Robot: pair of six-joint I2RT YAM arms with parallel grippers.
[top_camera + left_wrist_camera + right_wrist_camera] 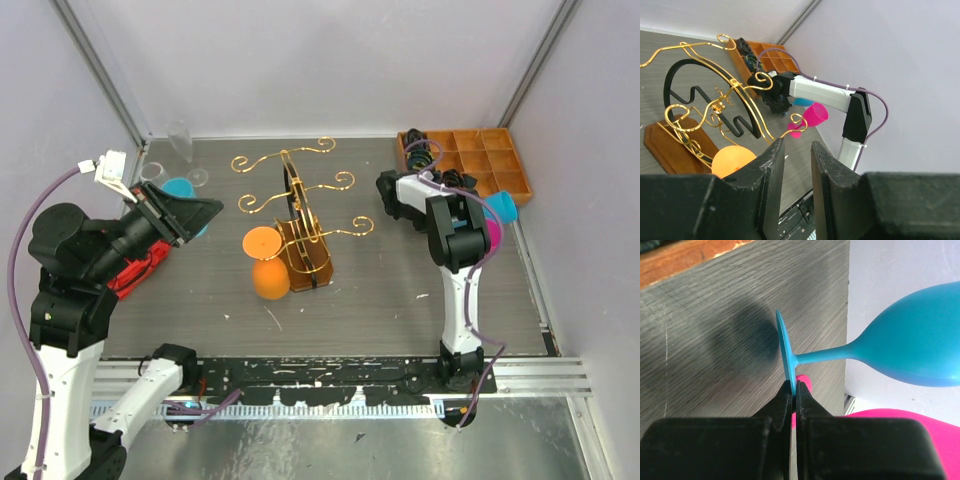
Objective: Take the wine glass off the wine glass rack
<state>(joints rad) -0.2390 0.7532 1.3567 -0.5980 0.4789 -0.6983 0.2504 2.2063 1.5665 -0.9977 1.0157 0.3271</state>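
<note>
Orange glass [270, 279] hangs foot-up from the rack [300, 215] mid-worktop [390, 295], so left gripper [796, 147] faces it, fingers spread and empty, seemingly ready to grasp; right gripper [792, 388] moves, fingers closed on the foot of a blue glass

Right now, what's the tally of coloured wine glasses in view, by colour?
Orange wine glass, on the wine glass rack: 1
Blue wine glasses, one back left, one at the right: 2
Pink wine glass: 1
Total: 4
Clear glassware at back left is not counted.
</note>
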